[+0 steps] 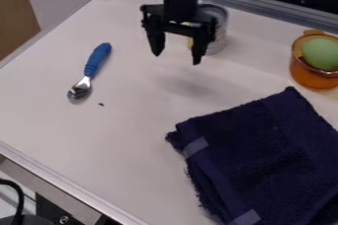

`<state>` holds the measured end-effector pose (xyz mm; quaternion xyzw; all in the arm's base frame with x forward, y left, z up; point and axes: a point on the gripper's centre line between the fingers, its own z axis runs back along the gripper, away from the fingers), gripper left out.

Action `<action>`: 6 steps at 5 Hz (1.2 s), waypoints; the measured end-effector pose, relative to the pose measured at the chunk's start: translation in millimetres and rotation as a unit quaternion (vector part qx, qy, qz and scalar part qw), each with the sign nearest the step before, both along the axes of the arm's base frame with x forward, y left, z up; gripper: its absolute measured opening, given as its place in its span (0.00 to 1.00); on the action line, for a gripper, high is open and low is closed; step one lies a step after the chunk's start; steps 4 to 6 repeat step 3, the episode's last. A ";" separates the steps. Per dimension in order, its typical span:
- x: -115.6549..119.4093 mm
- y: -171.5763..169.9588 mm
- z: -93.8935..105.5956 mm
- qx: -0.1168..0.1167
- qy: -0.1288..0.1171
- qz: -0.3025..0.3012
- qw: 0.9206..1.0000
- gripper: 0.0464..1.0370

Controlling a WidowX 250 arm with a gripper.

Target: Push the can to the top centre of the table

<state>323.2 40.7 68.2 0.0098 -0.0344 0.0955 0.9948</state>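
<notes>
In the camera view, the end effector (177, 58) hangs with its fingers apart, partly hiding the can (221, 36), which stands near the middle of the far edge of the counter (125, 130). An off-centre push could catch one side and spin or tip the can; too long a push could jam it against the metal rail (280, 12).

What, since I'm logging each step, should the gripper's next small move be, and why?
Probably a small lift clear of the can: it already stands upright near the top rail, roughly central, and the gripper hangs open in front of it.
</notes>
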 end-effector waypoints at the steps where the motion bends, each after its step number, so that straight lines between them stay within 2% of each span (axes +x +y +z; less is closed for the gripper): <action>1: -16.0 10.5 9.8 0.007 -0.021 0.014 1.000 0.96; 2: -31.5 32.7 17.6 0.012 -0.024 0.116 0.993 0.96; 3: -48.9 49.3 25.7 0.015 -0.053 0.176 0.983 0.96; 6: -48.9 49.3 25.7 0.015 -0.053 0.176 0.983 0.96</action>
